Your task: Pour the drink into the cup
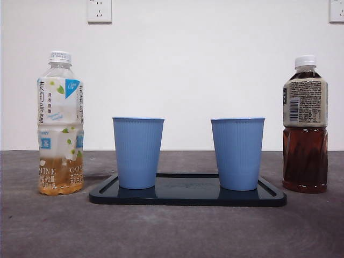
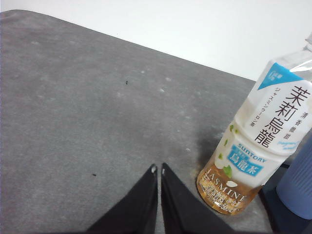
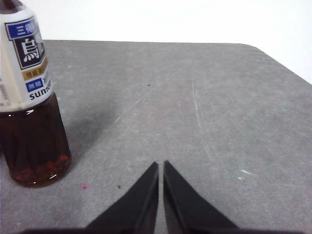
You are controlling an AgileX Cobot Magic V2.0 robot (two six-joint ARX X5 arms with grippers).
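Two blue ribbed cups (image 1: 138, 152) (image 1: 237, 153) stand upright on a dark tray (image 1: 188, 195) at the table's middle. To the left of the tray is a capped jasmine tea bottle (image 1: 60, 124) with a little pale drink at its bottom. A capped bottle of dark tea (image 1: 305, 124) stands to the right. My left gripper (image 2: 157, 170) is shut and empty, above bare table beside the jasmine bottle (image 2: 261, 141). My right gripper (image 3: 161, 166) is shut and empty, apart from the dark bottle (image 3: 30, 102). Neither arm shows in the front view.
The grey table (image 1: 172, 231) meets a white wall with two sockets (image 1: 99, 11) high up. One cup's edge (image 2: 298, 183) and the tray corner (image 2: 275, 214) show in the left wrist view.
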